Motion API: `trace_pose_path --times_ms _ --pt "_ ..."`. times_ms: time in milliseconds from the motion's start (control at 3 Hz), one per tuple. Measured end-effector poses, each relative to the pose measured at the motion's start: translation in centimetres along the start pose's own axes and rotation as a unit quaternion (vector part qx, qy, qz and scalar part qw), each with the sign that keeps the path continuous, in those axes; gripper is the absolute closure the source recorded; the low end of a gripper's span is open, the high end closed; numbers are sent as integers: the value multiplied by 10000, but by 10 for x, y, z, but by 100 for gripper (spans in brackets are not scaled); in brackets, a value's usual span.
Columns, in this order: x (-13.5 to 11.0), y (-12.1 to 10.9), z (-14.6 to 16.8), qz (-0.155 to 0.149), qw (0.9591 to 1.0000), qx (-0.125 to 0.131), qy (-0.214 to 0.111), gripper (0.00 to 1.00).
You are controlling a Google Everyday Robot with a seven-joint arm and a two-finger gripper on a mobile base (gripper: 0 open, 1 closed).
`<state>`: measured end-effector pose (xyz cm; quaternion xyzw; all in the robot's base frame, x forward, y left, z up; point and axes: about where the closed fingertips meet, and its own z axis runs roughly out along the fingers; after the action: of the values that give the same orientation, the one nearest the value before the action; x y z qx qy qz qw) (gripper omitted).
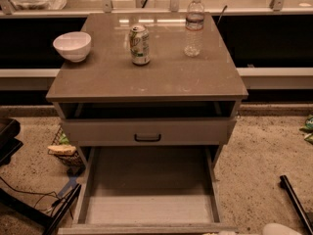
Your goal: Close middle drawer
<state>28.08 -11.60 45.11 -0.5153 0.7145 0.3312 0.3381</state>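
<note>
The gripper (279, 228) is only showing as a pale blob at the bottom right edge, so I can't tell if it's wide or pinched. It's sitting just right of the middle drawer (146, 192), which is hanging pulled way out and bare below the top drawer (195, 131). I'm guessing it's lining up to shove that front in. The can (140, 44), bottle (194, 26) and bowl (72, 45) are standing up top, well clear.

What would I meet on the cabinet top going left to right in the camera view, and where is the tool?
On the cabinet top: white bowl → green can → water bottle. Lower down, the middle drawer stands pulled out. The tool is not in view.
</note>
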Motion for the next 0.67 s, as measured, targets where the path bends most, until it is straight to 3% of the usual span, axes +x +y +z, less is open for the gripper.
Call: trace_pose_path --times_ms 667 --pt "-10 -27 47 -102 9998 -196 17 100"
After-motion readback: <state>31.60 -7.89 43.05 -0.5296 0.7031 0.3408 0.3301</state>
